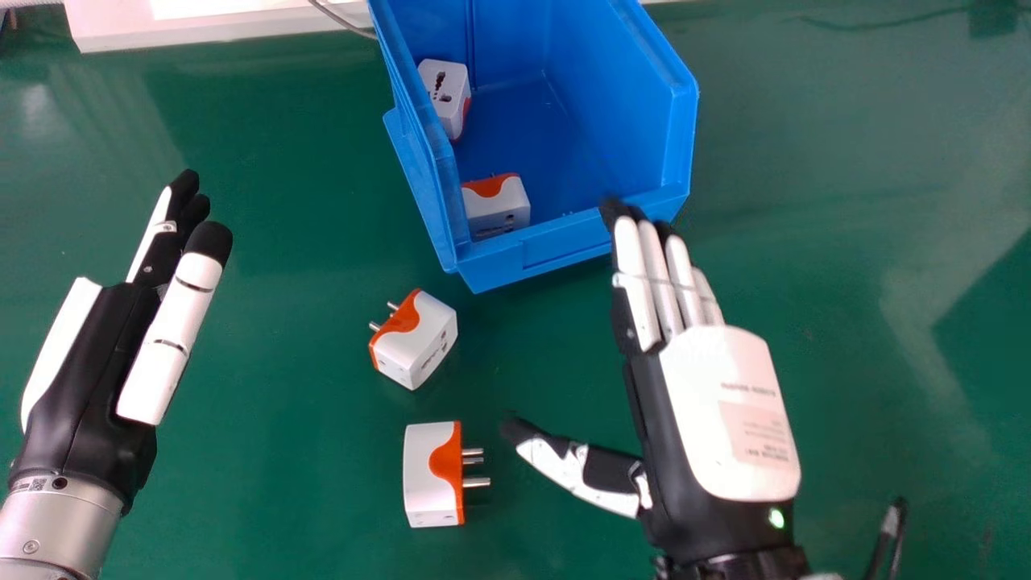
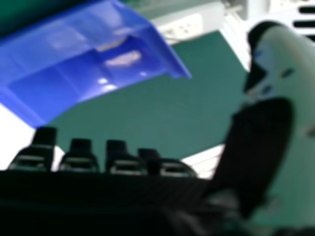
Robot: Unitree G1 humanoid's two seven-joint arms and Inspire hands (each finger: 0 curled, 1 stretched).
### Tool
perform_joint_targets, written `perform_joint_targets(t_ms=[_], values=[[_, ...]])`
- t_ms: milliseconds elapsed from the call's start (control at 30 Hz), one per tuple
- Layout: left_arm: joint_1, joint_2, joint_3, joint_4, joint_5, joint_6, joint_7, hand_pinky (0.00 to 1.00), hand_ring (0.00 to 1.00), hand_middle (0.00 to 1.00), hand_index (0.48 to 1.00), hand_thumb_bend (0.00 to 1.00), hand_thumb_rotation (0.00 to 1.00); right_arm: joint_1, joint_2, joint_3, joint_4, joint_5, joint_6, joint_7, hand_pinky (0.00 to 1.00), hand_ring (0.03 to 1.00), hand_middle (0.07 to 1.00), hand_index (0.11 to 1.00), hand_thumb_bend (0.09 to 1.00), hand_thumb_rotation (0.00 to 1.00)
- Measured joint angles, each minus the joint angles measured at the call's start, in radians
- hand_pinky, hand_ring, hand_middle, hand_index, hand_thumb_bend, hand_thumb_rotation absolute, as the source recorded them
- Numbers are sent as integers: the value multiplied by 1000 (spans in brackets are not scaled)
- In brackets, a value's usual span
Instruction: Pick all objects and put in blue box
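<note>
My right hand is open, its fingers straight and their tips over the front rim of the blue box. In the right hand view, the hand and the blue box both show. Two white and orange adapters are inside the box: one by its left wall, another at the front left corner. On the table, an adapter lies just in front of the box, and another lies nearer, pins pointing right toward my thumb. My left hand is open and empty at the left.
The green table stretches around the box on both sides. A white object stands at the back left edge, with a grey cable running beside the box. A thin dark item shows at the lower right.
</note>
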Motion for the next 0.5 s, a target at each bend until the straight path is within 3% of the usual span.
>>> perform_joint_targets(t_ms=[500], values=[[12,0,0,-2,0,-9,0,1000,1000,1000,1000,538,1000,72,-14,5,-10,8,-33,124,803,938,968,926,463,405]])
